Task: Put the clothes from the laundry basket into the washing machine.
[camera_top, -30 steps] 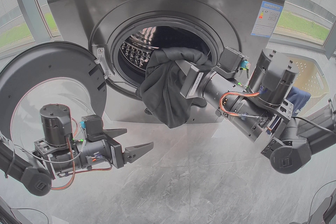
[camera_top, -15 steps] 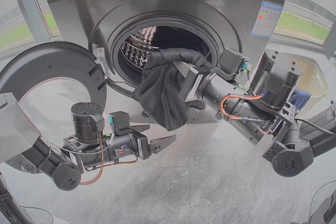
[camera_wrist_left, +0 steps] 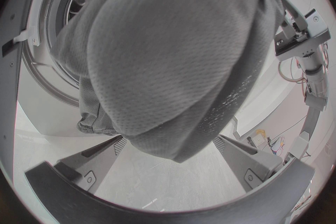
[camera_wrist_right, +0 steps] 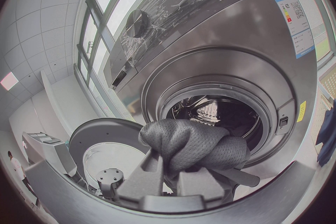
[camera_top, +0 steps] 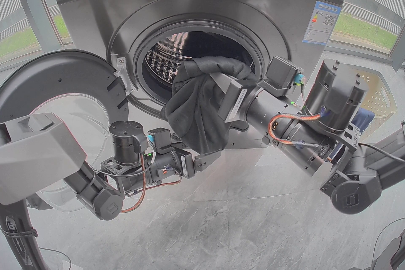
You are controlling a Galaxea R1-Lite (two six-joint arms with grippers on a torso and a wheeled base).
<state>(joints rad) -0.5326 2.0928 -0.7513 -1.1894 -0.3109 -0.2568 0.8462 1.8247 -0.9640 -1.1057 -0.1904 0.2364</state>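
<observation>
One dark mesh-knit garment (camera_top: 194, 110) hangs bunched over the rim of the washing machine (camera_top: 202, 5), its top fold just at the mouth of the perforated steel drum (camera_top: 166, 62). The right gripper (camera_wrist_right: 173, 168) has its fingers clamped on that fold. The left gripper (camera_wrist_left: 173, 156) sits under the sagging hem, fingers apart. The round door (camera_top: 63, 81) stands swung wide to the left. To the right, a pale laundry basket (camera_top: 379, 93) holds a blue cloth (camera_top: 363, 118). Smooth grey floor (camera_top: 236, 216) lies open in front.
</observation>
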